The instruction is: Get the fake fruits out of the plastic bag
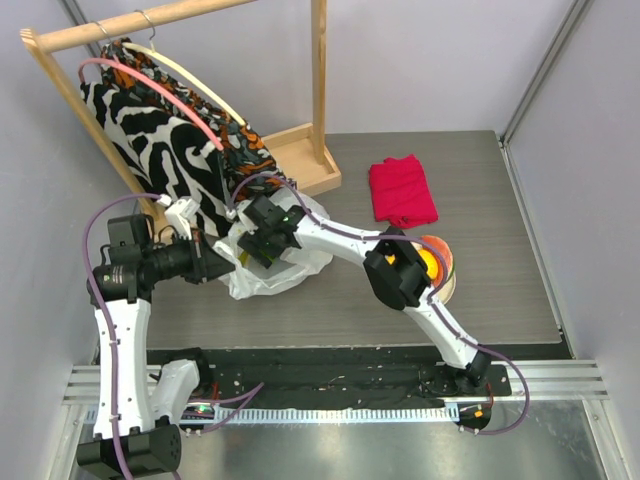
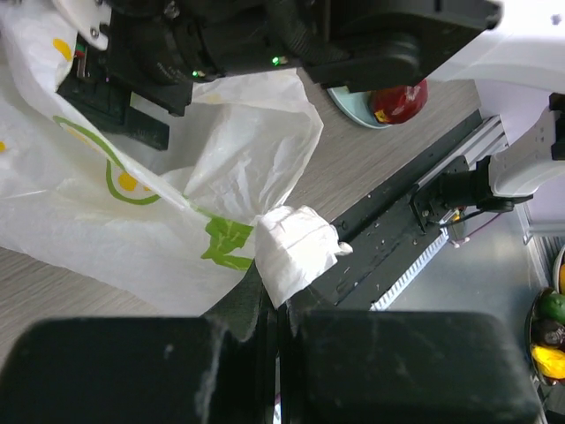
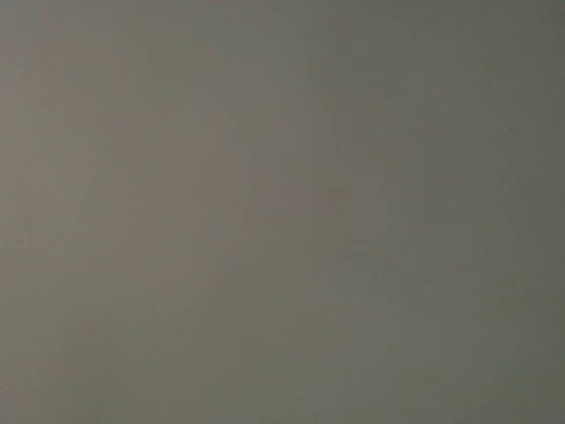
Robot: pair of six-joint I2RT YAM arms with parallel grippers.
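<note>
The plastic bag (image 1: 262,277), white and crinkly with green and yellow print, lies left of centre on the table. My left gripper (image 1: 224,266) is shut on a bunched fold of the plastic bag (image 2: 177,221); the pinch shows at the left gripper (image 2: 277,299) in the left wrist view. My right gripper's wrist (image 1: 268,232) hangs over the bag's mouth and its fingers are hidden in the plastic. The right wrist view is plain grey. A dark red apple (image 2: 402,100) rests on a pale plate (image 2: 353,108). Orange and yellow fruits (image 1: 434,256) lie on the plate (image 1: 451,284), partly behind my right arm.
A wooden clothes rack (image 1: 300,165) with a zebra-print garment (image 1: 160,150) stands at the back left, close behind the bag. A folded red cloth (image 1: 402,190) lies at the back right. A black rail (image 1: 330,375) runs along the table's near edge.
</note>
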